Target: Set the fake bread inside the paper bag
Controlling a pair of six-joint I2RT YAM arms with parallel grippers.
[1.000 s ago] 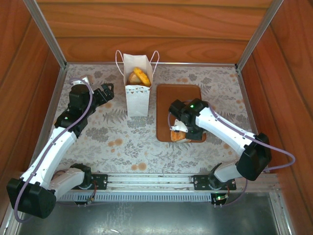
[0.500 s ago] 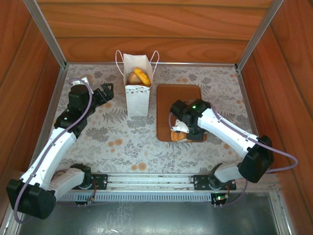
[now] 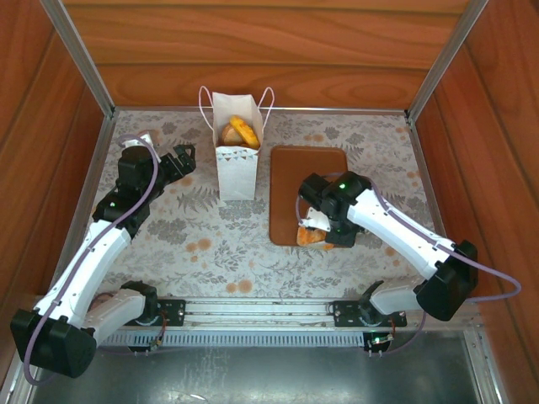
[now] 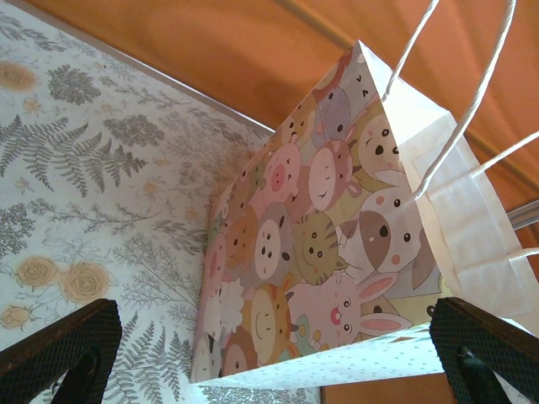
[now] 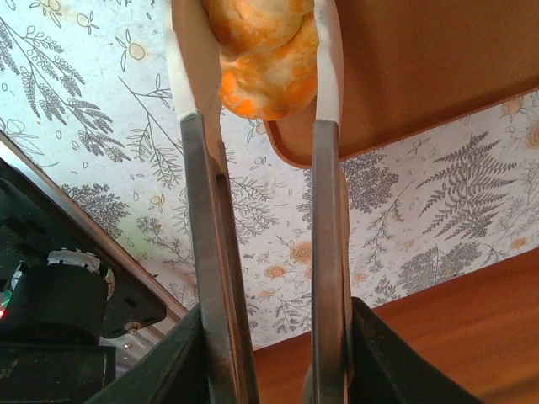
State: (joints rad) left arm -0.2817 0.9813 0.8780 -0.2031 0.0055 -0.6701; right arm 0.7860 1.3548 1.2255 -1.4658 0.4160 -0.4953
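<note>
The small upright white paper bag [image 3: 237,168] is stood at rear centre of the floral-patterned counter [image 3: 194,244]. Golden toy pastries [image 3: 239,131] are seen inside it. The flat brown rectangular tray [image 3: 308,177] is laid just right of the bag. One orange-golden toy roll [image 3: 308,236] is held at the tray's near edge between the jaws of the right gripper [image 3: 310,229]. The left gripper [image 3: 187,160] is positioned left of the bag, apart from it, jaws spread.

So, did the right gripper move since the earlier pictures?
Yes, slightly. Against the brown tray, the right gripper, shut on a fake bread piece, has drifted toward the tray's near right corner.
</note>
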